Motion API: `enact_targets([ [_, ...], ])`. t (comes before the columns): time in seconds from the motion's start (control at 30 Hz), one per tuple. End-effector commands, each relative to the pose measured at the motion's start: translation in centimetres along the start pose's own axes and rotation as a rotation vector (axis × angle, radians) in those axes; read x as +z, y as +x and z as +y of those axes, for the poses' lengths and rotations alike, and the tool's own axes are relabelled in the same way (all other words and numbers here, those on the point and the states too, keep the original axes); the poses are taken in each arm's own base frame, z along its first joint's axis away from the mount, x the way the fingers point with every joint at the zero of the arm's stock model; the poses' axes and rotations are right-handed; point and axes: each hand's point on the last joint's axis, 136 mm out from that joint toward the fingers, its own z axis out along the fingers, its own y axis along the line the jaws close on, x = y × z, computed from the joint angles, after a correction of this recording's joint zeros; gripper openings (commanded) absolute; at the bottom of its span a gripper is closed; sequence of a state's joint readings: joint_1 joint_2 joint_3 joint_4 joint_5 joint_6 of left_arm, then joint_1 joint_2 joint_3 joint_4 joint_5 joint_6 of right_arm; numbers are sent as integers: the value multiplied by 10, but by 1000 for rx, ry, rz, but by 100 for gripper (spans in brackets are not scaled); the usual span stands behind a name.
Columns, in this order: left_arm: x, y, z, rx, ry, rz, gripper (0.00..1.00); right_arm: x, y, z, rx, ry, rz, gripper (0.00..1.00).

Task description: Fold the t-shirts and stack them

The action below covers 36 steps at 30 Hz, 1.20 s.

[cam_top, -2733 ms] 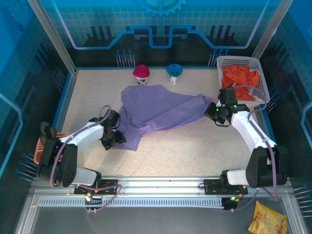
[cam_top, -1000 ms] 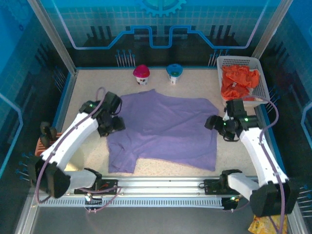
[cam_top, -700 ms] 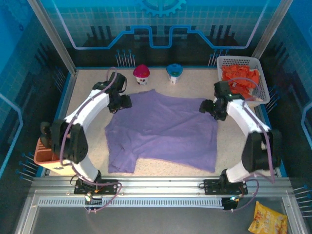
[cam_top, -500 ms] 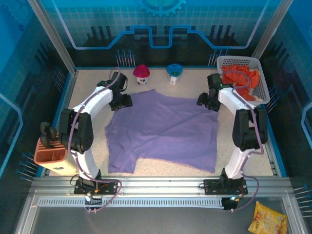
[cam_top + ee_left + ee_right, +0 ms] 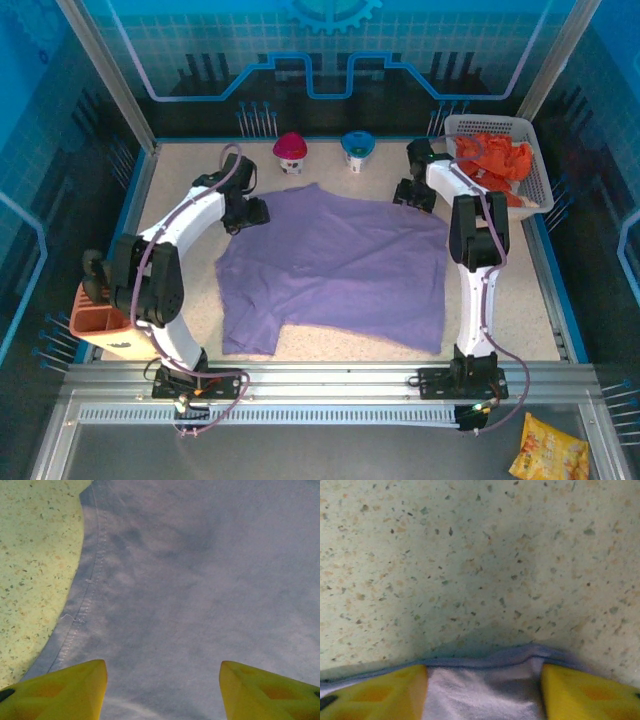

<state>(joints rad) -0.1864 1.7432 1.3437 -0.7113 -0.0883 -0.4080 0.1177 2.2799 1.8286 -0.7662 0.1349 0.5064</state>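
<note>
the left gripper point(image 5: 250, 213) and right gripper point(image 5: 407, 195) are spread apart over corners of the purple shirt point(image 5: 335, 265) near the far edge of the table point(image 5: 520, 295); a thin hem could be missed, skewing the fold.

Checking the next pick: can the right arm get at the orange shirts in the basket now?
Probably yes. The right gripper is open at the purple shirt's far corner, beside the open-topped basket, with nothing between it and the orange shirts.
</note>
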Motion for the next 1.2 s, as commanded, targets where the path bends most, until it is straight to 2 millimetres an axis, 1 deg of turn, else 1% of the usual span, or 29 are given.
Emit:
enact_targets([
  [0.0,5,-27,-14,6,57,-40,61,7,10,-1,-13,26,54,51],
  [0.1,18,-51,-30,27,94,-56,64,8,9,-1,-14,18,57,31],
  [0.13,24,-59,-34,34,99,-71,65,9,9,0,-15,14,57,24],
  [0.17,32,-65,-37,41,99,-81,66,10,10,0,-14,10,58,13],
  [0.23,45,-75,-41,64,96,-83,69,6,9,2,-12,-6,38,0],
  [0.33,63,-83,-52,98,120,-83,72,2,4,13,-21,-75,1,0],
  [0.47,76,-92,-69,170,155,-128,73,-1,0,16,-35,-81,2,0],
  [0.63,96,-88,-72,216,108,-79,73,-6,-5,21,-44,-105,-16,0],
  [0.7,105,-89,-70,216,91,-69,69,-8,-5,23,-46,-116,-20,0],
  [0.8,113,-91,-70,226,81,-72,61,-13,-5,24,-52,-124,-32,0],
  [0.87,115,-92,-70,226,73,-66,50,-17,-5,24,-55,-126,-45,0],
  [1.0,115,-89,-70,233,55,-62,25,-25,-8,23,-48,-135,-81,0],
  [1.07,111,-88,-68,234,44,-67,9,-31,-10,23,-43,-143,-106,0],
  [1.13,100,-92,-66,231,27,-95,1,-41,-15,23,-36,-149,-147,0],
  [1.17,92,-96,-65,224,18,-117,0,-48,-18,23,-32,-155,-176,0],
])
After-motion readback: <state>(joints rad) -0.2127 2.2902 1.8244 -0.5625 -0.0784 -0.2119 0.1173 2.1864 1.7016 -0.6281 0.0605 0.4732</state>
